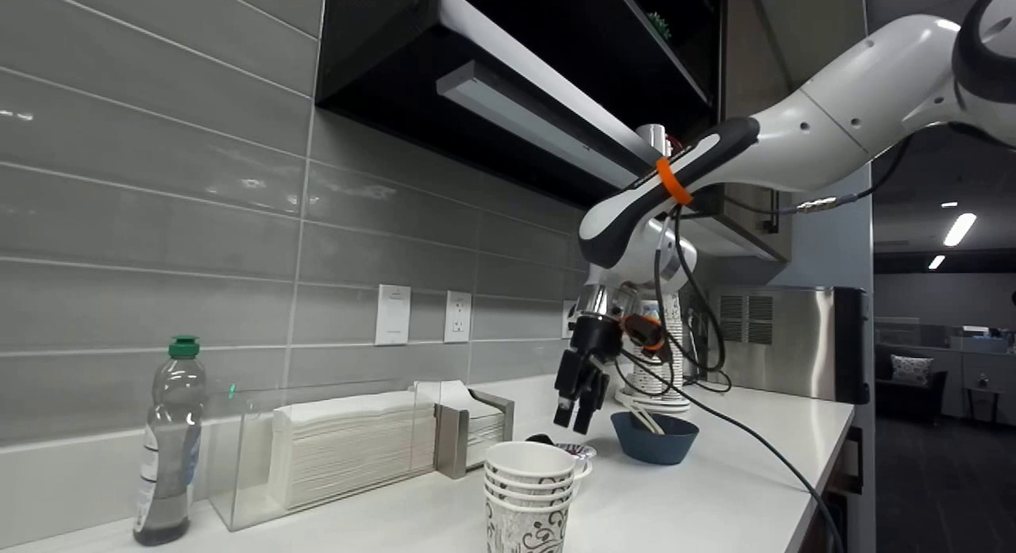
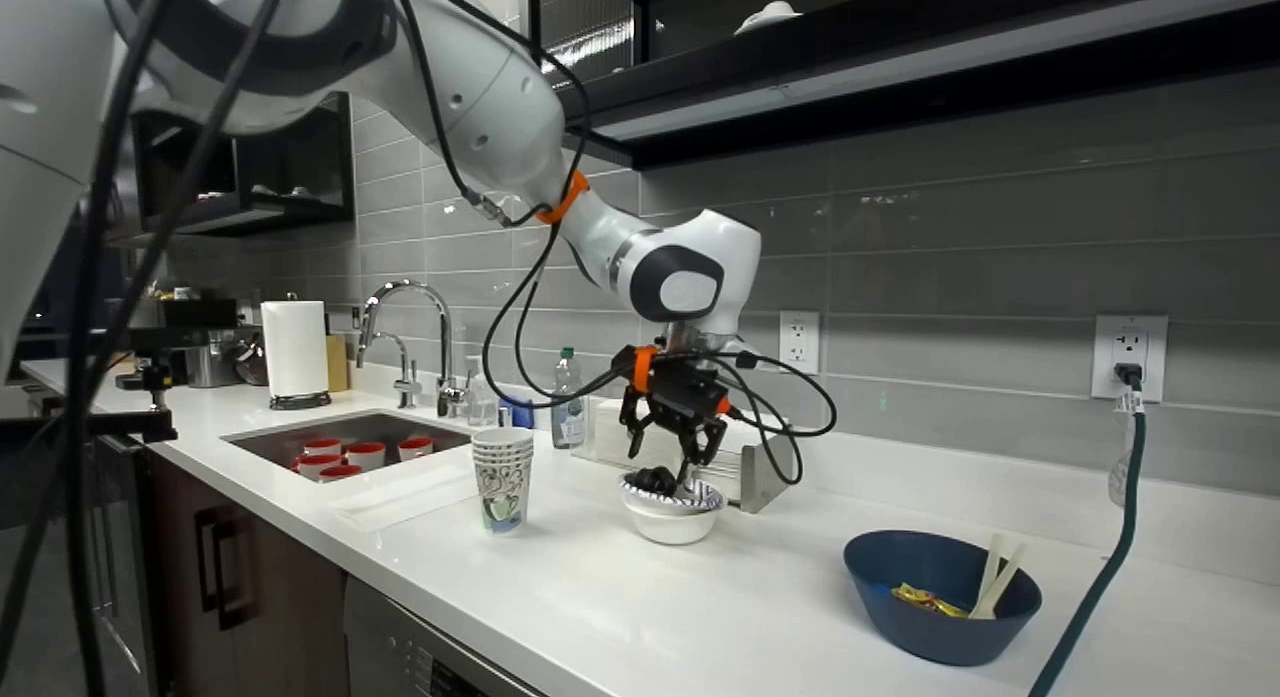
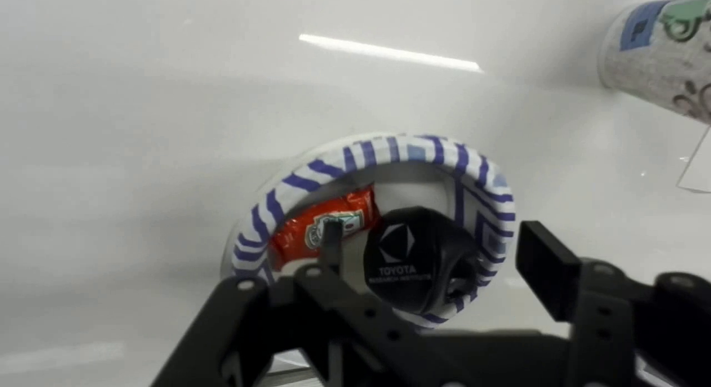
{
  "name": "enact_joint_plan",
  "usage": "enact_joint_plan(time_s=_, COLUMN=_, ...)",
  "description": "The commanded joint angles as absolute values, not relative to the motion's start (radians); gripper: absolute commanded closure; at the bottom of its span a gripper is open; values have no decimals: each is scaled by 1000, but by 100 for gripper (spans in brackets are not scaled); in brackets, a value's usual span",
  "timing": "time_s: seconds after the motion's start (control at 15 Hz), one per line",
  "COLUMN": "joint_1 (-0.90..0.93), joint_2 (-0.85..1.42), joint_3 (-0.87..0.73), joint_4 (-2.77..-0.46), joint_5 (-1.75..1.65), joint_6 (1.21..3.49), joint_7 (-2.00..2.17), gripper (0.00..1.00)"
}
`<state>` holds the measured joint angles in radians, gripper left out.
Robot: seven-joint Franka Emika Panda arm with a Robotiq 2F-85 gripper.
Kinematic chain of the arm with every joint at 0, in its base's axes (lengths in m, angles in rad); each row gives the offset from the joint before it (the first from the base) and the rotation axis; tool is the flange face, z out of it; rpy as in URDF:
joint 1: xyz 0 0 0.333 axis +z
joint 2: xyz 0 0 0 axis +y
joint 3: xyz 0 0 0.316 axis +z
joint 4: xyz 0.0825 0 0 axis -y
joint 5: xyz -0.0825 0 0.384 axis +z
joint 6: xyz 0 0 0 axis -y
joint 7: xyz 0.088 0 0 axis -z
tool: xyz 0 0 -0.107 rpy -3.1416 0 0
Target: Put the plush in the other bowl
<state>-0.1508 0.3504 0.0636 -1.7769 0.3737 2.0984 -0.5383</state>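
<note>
The hand (image 3: 436, 244) gaped wide above the striped paper bowl (image 3: 383, 151), probably to straddle the black Toyota-printed plush (image 3: 408, 256) lying inside; the blue bowl (image 2: 930, 642) farther along the worktop (image 2: 700, 617) seemed its destination.

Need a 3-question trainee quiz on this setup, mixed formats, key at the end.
1. Multiple choice. In the wrist view, what is the main colour of the condiment packet that shares the striped bowl with the black plush?
a) yellow
b) red
c) green

2. True or false: the gripper stands open.

3. Short answer: which bowl is probably the task's "other bowl", and why?

Key
1: b.
2: True; the wrist view shows a wide gap between its jaws.
3: Probably the dark blue bowl, since the black plush lies in the striped bowl.
</note>
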Motion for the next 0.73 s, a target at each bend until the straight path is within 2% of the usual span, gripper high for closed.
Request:
enact_joint_plan(time_s=0.0, joint_1=-245, joint_2=198, joint_3=28, joint_4=-1854, joint_5=446, joint_6=1917, joint_7=-625, gripper=0)
enact_joint_plan(time_s=0.13, joint_1=-277, joint_2=137, joint_3=-34, joint_4=-1876, joint_5=429, joint_6=1830, joint_7=-646, gripper=0)
enact_joint_plan(time_s=0.53, joint_1=-318, joint_2=-89, joint_3=-207, joint_4=-2080, joint_5=346, joint_6=1763, joint_7=-730, gripper=0)
enact_joint_plan(time_s=0.6, joint_1=-297, joint_2=32, joint_3=-209, joint_4=-1965, joint_5=347, joint_6=1755, joint_7=-684, gripper=0)
enact_joint_plan(time_s=0.67, joint_1=-299, joint_2=-4, joint_3=-228, joint_4=-1997, joint_5=347, joint_6=1753, joint_7=-708, gripper=0)
